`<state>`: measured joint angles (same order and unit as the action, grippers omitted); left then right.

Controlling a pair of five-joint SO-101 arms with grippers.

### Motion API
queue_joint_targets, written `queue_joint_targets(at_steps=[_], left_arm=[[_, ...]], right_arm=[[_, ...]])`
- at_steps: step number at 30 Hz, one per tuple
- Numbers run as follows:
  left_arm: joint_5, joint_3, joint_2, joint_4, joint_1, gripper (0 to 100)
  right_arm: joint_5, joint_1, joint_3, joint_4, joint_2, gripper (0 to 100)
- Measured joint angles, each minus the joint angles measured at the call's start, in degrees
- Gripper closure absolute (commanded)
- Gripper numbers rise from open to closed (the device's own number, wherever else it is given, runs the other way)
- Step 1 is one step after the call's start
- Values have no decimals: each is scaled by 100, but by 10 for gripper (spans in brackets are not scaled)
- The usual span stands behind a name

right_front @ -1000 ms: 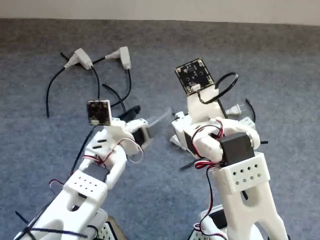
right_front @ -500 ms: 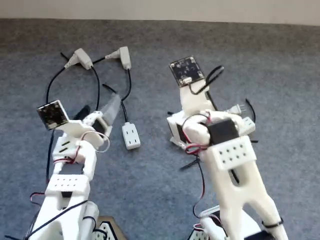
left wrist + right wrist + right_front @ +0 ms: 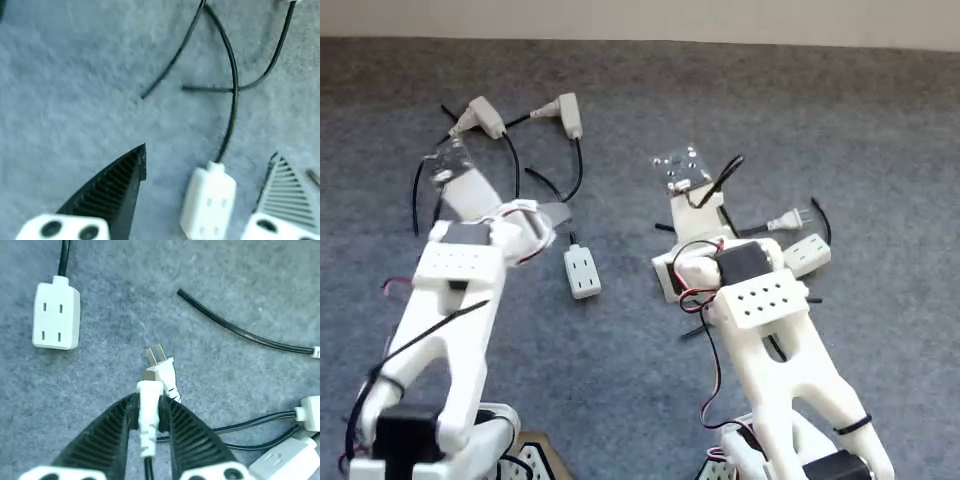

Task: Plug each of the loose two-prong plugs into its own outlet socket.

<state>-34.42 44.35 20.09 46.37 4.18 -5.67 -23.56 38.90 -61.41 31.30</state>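
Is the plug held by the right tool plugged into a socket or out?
Out. The plug in the right tool shows bare prongs, apart from the outlet.

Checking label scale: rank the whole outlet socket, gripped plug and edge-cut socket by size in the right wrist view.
1. whole outlet socket
2. gripped plug, though nearer the camera, so unsure
3. edge-cut socket, partly out of frame
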Motion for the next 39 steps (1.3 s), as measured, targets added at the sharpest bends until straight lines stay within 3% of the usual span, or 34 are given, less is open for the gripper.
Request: queue_joint_targets(at_steps=[8,12,18,27,34,39], left_arm=[[-202,-501,-862,730,-1046,632],[-202,-967,-1292,1204,-1055,632],[-202,-1477,-2400,1284,-1055,639],[-211,-2673,-3455,1864,-1099,999],[-255,-3174,-3754,2110,-1099,993],[-1257,-3587,-3815,2277,-1073,993]], right_arm=[[0,378,0,53,0,992],[0,369,0,53,-9,992],[0,369,0,53,-18,992],[0,369,0,53,-18,992],[26,369,0,53,-18,992],[26,369,0,53,-18,992]])
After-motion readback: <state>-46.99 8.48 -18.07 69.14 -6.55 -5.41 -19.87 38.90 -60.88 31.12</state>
